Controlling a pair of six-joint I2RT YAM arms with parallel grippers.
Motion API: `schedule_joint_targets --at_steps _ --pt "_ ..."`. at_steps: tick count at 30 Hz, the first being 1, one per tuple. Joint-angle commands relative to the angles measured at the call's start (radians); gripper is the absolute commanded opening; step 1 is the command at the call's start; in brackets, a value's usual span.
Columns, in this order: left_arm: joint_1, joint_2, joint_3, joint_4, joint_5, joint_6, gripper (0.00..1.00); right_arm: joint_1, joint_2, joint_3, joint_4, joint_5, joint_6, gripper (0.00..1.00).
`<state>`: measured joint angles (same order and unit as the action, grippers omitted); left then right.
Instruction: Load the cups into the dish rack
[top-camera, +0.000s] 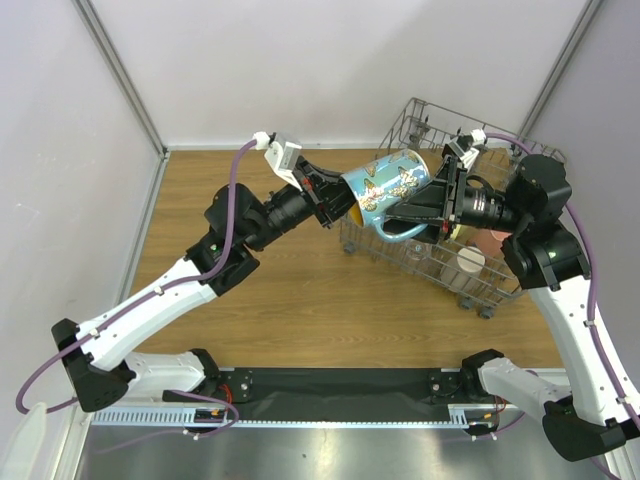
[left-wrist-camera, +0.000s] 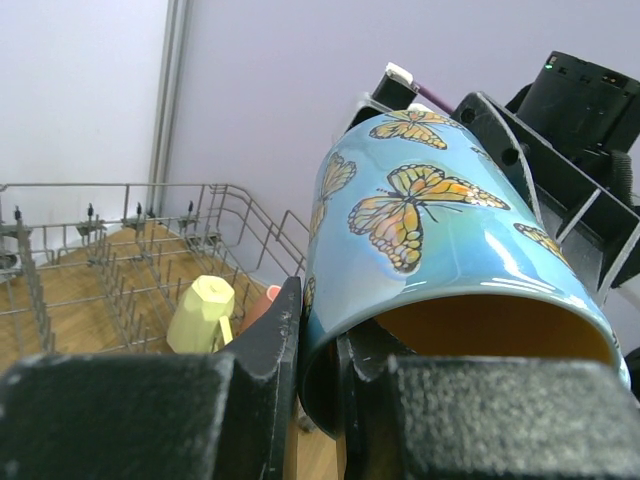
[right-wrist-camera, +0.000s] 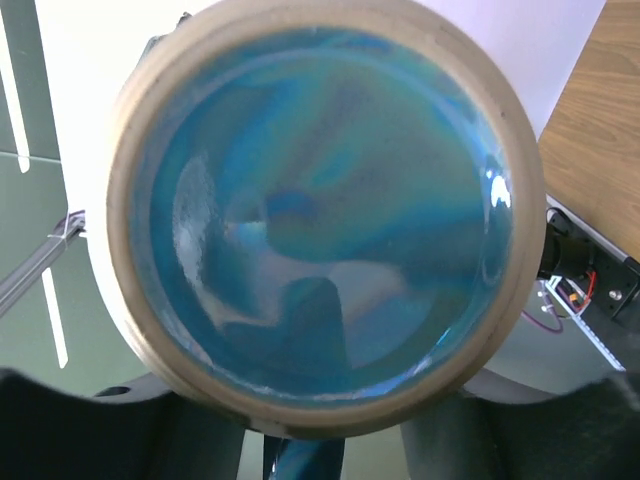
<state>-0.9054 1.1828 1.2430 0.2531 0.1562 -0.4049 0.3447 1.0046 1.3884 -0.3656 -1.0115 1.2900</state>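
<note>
Left gripper (top-camera: 335, 200): your jaws are clamped on the rim of the blue mug (top-camera: 390, 183), one finger inside and one outside.
Right gripper (top-camera: 432, 195): spread either side of the mug's base; you cannot tell whether it grips.
Blue mug: tipped sideways in the air, over the left edge of the dish rack (top-camera: 405, 122).
Yellow mug (left-wrist-camera: 202, 312): inside the rack.

The left arm (top-camera: 150, 300) and right arm (top-camera: 585, 330) had white links and black joints; purple cables (top-camera: 236, 185) reached white connectors (top-camera: 283, 152) by the black left tool (top-camera: 338, 205) and right tool (top-camera: 420, 203).
</note>
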Motion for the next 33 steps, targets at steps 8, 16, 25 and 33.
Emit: schedule_joint_targets --at_steps 8,16,25,33 --pt "-0.043 -0.025 0.053 0.150 0.000 -0.023 0.00 0.002 -0.011 -0.043 0.042 0.014 0.045 0.31" --pt "-0.044 -0.055 0.050 0.059 -0.041 -0.002 0.55 -0.001 -0.034 -0.089 0.097 0.056 0.052 0.00" --pt "-0.029 -0.210 -0.022 -0.104 -0.302 0.032 1.00 -0.047 -0.044 -0.080 0.059 0.109 -0.012 0.00" --pt "-0.009 -0.359 -0.048 -0.394 -0.509 0.015 1.00 -0.121 0.014 0.061 -0.292 0.270 -0.326 0.00"
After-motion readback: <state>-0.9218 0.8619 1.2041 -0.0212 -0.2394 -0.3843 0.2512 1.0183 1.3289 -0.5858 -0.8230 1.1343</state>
